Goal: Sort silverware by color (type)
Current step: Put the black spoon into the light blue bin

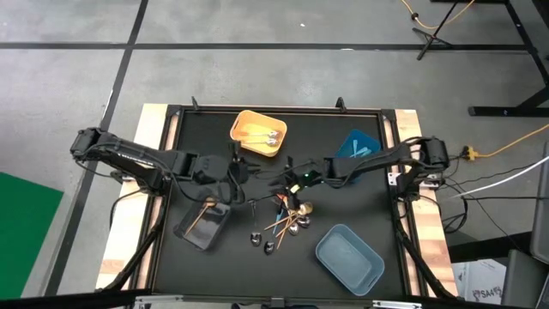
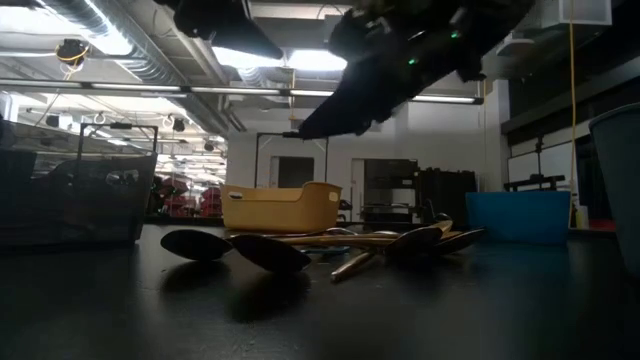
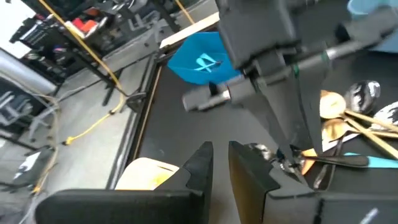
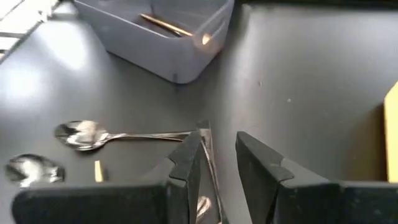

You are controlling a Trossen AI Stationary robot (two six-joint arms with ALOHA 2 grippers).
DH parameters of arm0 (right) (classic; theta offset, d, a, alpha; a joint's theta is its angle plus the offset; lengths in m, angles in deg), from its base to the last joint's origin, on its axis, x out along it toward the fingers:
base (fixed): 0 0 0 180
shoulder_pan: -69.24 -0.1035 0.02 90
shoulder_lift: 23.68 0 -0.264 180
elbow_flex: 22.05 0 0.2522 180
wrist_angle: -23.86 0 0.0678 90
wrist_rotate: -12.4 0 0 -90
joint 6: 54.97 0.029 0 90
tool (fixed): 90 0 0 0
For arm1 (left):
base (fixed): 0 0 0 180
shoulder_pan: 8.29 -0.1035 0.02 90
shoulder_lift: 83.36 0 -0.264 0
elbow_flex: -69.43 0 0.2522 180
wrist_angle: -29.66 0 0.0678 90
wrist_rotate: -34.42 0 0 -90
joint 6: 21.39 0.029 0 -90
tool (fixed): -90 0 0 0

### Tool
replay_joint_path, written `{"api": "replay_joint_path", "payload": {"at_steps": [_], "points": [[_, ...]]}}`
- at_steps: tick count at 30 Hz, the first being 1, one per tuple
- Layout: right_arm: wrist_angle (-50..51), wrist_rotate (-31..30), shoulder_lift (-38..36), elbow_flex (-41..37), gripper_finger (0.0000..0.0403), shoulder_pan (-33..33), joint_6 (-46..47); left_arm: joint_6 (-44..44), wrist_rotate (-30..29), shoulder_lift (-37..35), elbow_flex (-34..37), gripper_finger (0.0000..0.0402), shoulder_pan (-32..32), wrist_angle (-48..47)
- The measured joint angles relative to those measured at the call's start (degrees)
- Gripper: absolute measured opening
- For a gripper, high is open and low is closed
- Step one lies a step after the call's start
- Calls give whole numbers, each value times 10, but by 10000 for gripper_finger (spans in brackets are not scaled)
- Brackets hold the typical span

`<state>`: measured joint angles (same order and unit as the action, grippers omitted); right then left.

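Over the black counter (image 1: 360,215) the right gripper (image 4: 217,158) hangs high with fingers slightly parted and empty, the heap of silverware (image 1: 287,221) well beneath them, while the left gripper (image 3: 217,168) waits nearby, narrowly open and empty; lifting and binning seems next.

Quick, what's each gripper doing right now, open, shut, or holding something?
Left gripper: open, empty, above the table.
Right gripper: open, empty, well above the table.
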<state>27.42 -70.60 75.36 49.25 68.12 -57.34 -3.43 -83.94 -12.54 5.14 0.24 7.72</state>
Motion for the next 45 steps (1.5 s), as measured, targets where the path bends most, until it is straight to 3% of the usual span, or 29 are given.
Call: {"api": "replay_joint_path", "payload": {"at_steps": [9, 19, 24, 40, 45], "points": [[110, 0, 89, 84, 92, 0, -27, 0, -53, -3, 0, 45, 19, -7], [133, -28, 140, 89, 92, 0, -63, -40, -75, -3, 0, 45, 37, -42], [135, -65, 153, 89, 92, 0, -71, -75, -75, -3, 0, 45, 48, -72], [161, -66, 165, 92, 92, 0, -70, -136, -74, -3, 0, 45, 79, -105], [161, -65, 169, 92, 71, 0, -70, -156, -71, -3, 0, 45, 81, -107]]}}
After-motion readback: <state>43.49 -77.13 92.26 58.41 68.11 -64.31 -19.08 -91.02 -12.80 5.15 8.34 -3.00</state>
